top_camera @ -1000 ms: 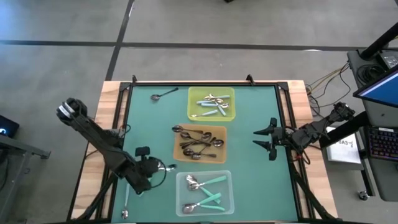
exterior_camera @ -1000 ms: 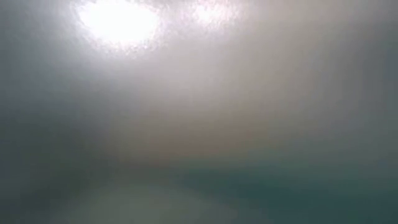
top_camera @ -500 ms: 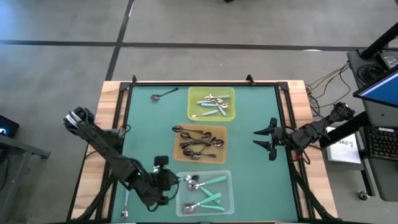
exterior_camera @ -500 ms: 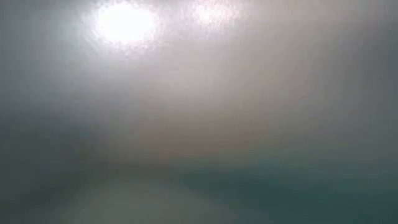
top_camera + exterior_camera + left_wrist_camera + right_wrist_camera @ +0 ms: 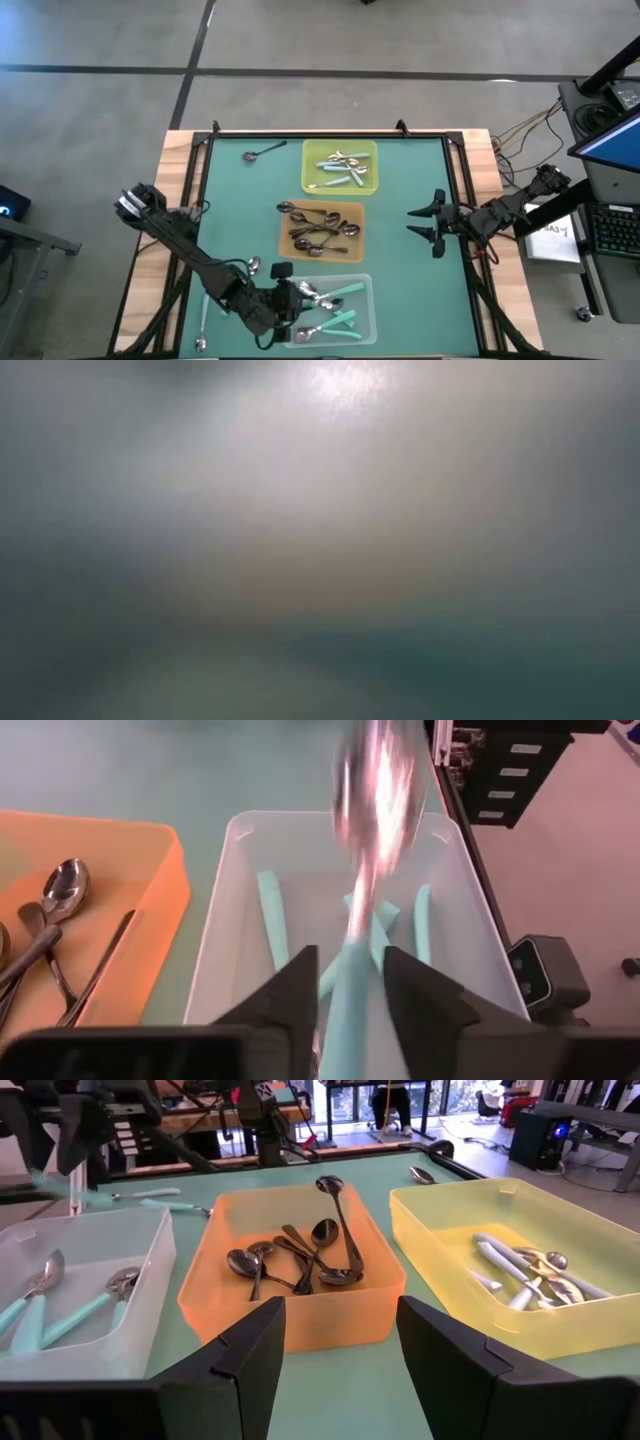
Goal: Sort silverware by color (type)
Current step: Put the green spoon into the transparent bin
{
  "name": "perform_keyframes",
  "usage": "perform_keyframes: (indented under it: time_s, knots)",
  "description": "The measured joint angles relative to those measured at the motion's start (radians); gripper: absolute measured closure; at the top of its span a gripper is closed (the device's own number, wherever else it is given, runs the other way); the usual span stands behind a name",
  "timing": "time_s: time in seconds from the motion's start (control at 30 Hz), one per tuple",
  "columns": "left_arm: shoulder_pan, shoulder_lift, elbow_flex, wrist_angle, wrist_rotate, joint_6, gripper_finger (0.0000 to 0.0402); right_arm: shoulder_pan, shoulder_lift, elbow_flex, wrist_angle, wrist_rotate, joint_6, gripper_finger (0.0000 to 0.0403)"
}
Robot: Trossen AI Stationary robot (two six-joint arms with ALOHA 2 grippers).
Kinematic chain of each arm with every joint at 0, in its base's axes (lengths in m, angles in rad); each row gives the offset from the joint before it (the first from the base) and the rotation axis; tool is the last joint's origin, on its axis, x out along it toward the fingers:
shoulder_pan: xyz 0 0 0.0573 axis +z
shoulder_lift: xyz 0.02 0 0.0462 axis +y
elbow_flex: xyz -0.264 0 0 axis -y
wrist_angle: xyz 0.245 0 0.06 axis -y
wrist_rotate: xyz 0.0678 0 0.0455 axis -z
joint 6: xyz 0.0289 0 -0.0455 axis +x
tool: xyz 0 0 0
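Holding a teal-handled spoon (image 5: 365, 870) pinched between its fingers, the left gripper (image 5: 350, 982) hangs over the clear tray (image 5: 225, 920), above the teal spoons (image 5: 335, 308) already there. A clean release would be low and well inside the walls, clear of the adjoining orange tray (image 5: 352, 232). The right gripper (image 5: 432, 223), fingers spread and empty, waits beside the trays on open mat.
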Motion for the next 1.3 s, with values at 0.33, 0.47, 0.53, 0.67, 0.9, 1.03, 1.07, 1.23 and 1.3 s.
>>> perform_keyframes:
  time_s: [0.33,0.47,0.53,0.67,0.9,1.03,1.07,1.23,1.3]
  knots:
    - [0.0,-0.026,-0.007,-0.044,-0.025,-0.003,0.0212,0.0,0.0,0.0,0.0,0.0,0.0,0.0218]
    - [0.0,-0.093,-0.059,-0.09,-0.029,-0.027,0.0211,0.0,0.0,0.0,0.0,0.0,0.0,0.0218]
    - [0.0,-0.139,-0.11,-0.132,-0.029,-0.117,0.0213,0.0,0.0,0.0,0.0,0.0,0.0,0.0218]
    - [-0.007,-0.246,-0.245,-0.258,-0.029,-0.425,0.0222,0.0,0.0,0.0,0.0,0.0,0.0,0.0218]
    - [-0.083,-0.365,-0.385,-0.424,0.1,-0.811,0.0234,0.0,0.0,0.0,0.0,0.0,0.0,0.0218]
    - [-0.102,-0.371,-0.398,-0.496,0.218,-0.915,0.0237,0.0,0.0,0.0,0.0,0.0,0.0,0.0218]
    - [-0.103,-0.365,-0.402,-0.502,0.251,-0.925,0.0237,0.0,0.0,0.0,0.0,0.0,0.0,0.0218]
    - [-0.103,-0.321,-0.413,-0.505,0.36,-0.933,0.0237,0.0,0.0,0.0,0.0,0.0,0.0,0.0218]
    - [-0.103,-0.304,-0.414,-0.527,0.37,-0.93,0.0237,0.0,0.0,0.0,0.0,0.0,0.0,0.0218]
